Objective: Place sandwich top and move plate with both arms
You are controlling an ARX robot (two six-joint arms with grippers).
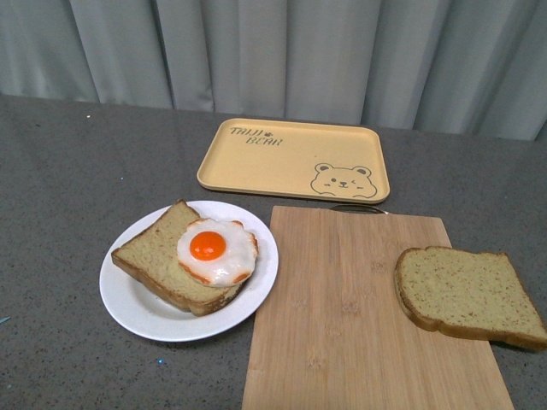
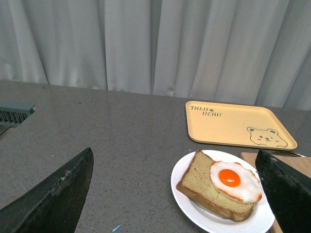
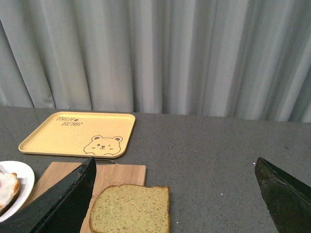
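The sandwich top [image 1: 468, 295], a bare tan speckled slice, lies flat on the right end of the wooden cutting board [image 1: 342, 290]. In the right wrist view the sandwich top [image 3: 131, 209] sits by one finger of my open right gripper [image 3: 175, 194]. The white plate [image 1: 141, 303] stands left of the board and carries a bread slice with a fried egg [image 1: 216, 250]. My left gripper [image 2: 177, 187] is open, with the plate [image 2: 194, 213] and egg [image 2: 234, 180] close to one finger. Neither arm shows in the front view.
A yellow tray with a bear drawing [image 1: 295, 160] lies empty behind the board and plate. A grey curtain hangs along the table's far edge. The grey tabletop [image 1: 60, 196] stretches left of the plate. A grey-green object [image 2: 14, 112] pokes in at the left wrist view's edge.
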